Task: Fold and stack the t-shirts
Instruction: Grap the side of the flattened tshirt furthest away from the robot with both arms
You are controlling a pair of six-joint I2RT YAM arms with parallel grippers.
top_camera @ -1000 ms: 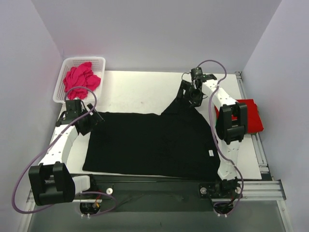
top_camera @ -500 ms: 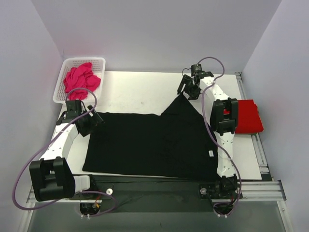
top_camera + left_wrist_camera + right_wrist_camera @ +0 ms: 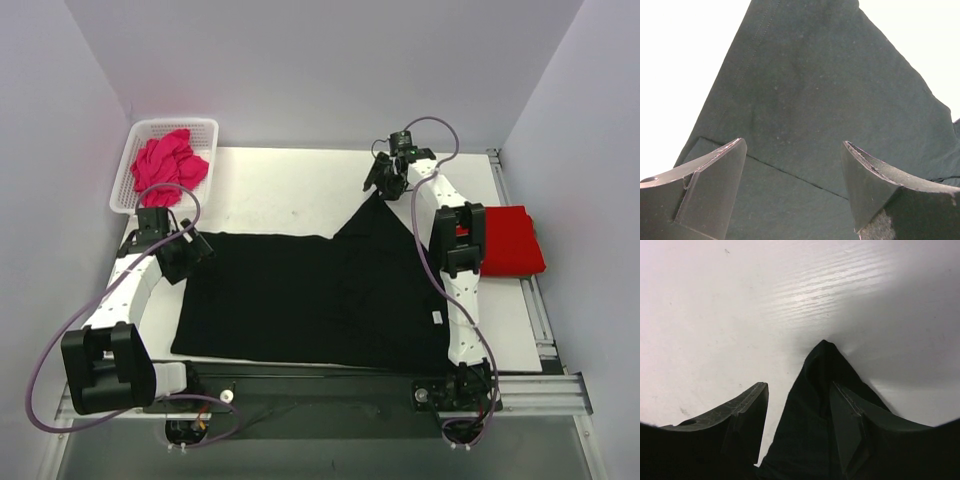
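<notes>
The black t-shirt [image 3: 310, 295] lies spread flat on the white table, with one corner drawn out into a peak at the far right [image 3: 378, 205]. My right gripper [image 3: 383, 180] sits at that peak. In the right wrist view the cloth tip [image 3: 824, 355] rises between its fingers, and the right gripper [image 3: 800, 392] is open, with a gap left of the cloth. My left gripper [image 3: 193, 250] hovers open over the shirt's left edge, and the black cloth [image 3: 815, 90] lies under the left gripper [image 3: 795, 150]. The red t-shirt [image 3: 512, 240] lies folded at the right edge. The pink t-shirt [image 3: 165, 165] is crumpled in the basket.
A white mesh basket [image 3: 205, 125] stands at the far left corner of the table. Bare white table [image 3: 290, 180] stretches behind the black shirt. Grey walls close in on three sides. A metal rail [image 3: 540, 300] runs along the table's right edge.
My right gripper has moved toward the far side and a little left to the shirt's peak, and its jaws have narrowed around the cloth tip. The left arm has not moved.
</notes>
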